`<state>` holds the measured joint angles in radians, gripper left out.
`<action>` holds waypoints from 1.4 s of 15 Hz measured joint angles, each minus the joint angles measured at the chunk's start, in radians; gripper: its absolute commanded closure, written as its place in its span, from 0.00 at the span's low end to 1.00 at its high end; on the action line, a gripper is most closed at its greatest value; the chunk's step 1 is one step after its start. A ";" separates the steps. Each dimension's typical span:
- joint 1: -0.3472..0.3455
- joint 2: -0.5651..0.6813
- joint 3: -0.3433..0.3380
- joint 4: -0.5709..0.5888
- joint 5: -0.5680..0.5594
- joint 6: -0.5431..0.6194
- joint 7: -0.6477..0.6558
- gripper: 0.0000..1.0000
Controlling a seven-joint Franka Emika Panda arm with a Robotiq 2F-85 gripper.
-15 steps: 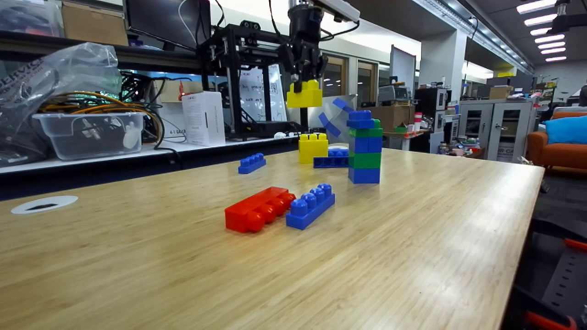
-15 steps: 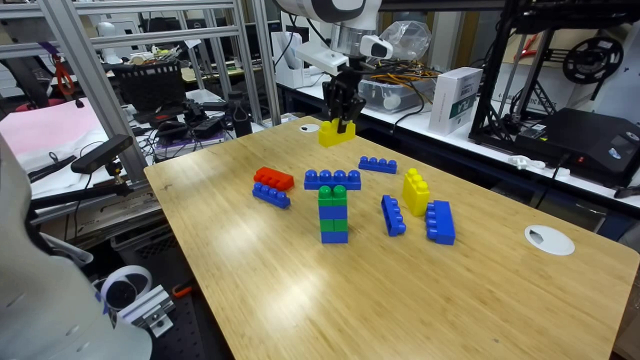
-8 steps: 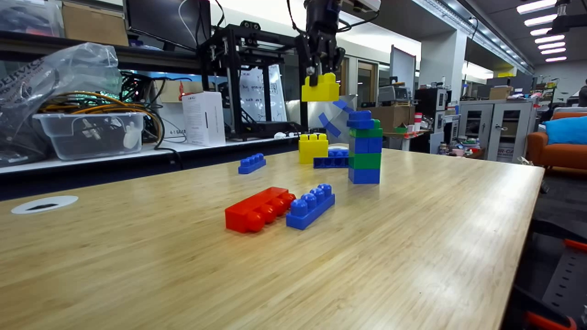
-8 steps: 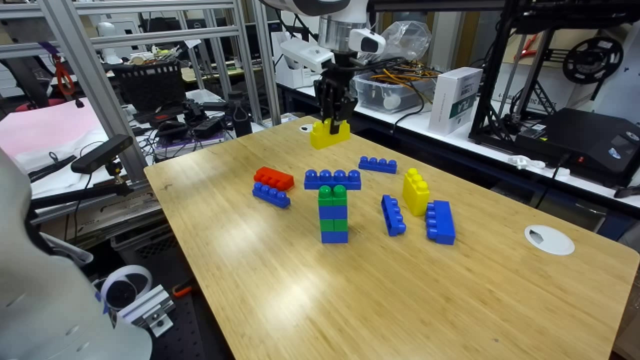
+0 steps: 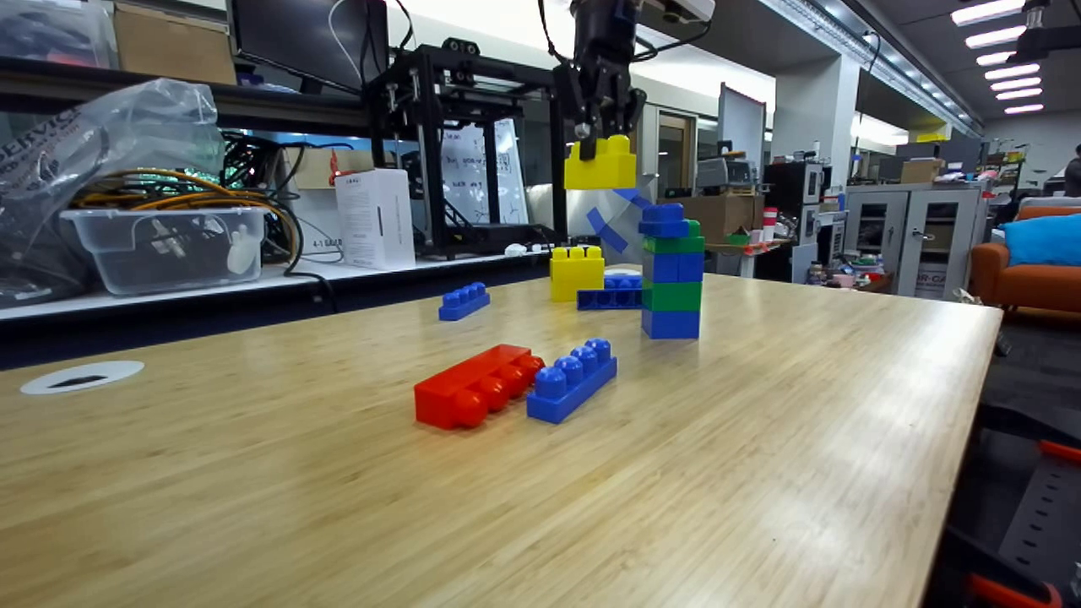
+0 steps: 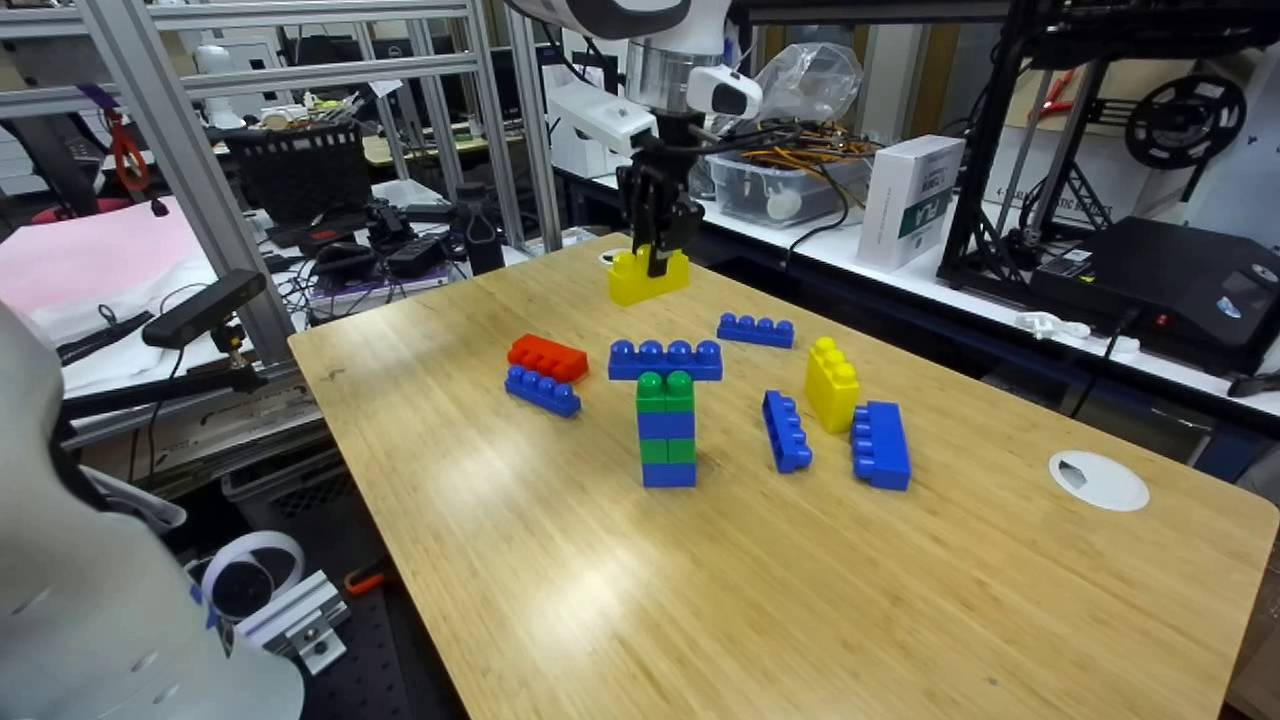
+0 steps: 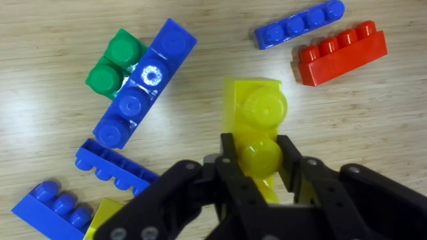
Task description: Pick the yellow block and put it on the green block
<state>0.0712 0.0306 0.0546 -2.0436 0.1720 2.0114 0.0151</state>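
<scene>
1. Your hand (image 7: 255,146) is clamped across the narrow width of the yellow block (image 5: 606,172) (its studs face up).
2. You have it above the surface (image 6: 850,600), apart from the green block (image 6: 666,401).

Bright ceiling lights (image 5: 996,36), glare on tabletop (image 6: 588,592), soft shadows

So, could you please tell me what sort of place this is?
Most likely a lab or workshop: there is what looks like a 3D printer, a clear plastic tub with cables, and a metal frame.
</scene>
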 measured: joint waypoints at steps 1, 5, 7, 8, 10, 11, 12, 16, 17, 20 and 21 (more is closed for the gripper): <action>0.000 0.000 0.000 0.000 0.000 0.000 0.000 0.65; 0.000 0.000 0.000 0.000 0.000 0.000 0.000 0.65; 0.000 0.000 0.000 0.000 0.000 0.000 0.000 0.90; 0.000 0.000 0.000 0.000 0.000 -0.001 0.000 0.90; 0.001 -0.011 0.000 0.001 -0.007 -0.004 0.000 0.90; 0.001 -0.027 0.000 0.001 -0.009 -0.010 0.000 0.90; 0.000 -0.051 0.000 0.001 -0.012 -0.019 0.000 0.90; -0.005 -0.179 -0.015 -0.001 -0.040 -0.102 0.010 0.90; -0.009 -0.208 -0.021 -0.002 -0.047 -0.123 0.015 0.90; -0.030 -0.267 -0.040 -0.012 -0.051 -0.146 0.037 0.90; -0.039 -0.271 -0.048 -0.017 -0.051 -0.146 0.051 0.90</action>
<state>0.0324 -0.2402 0.0064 -2.0606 0.1208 1.8652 0.0660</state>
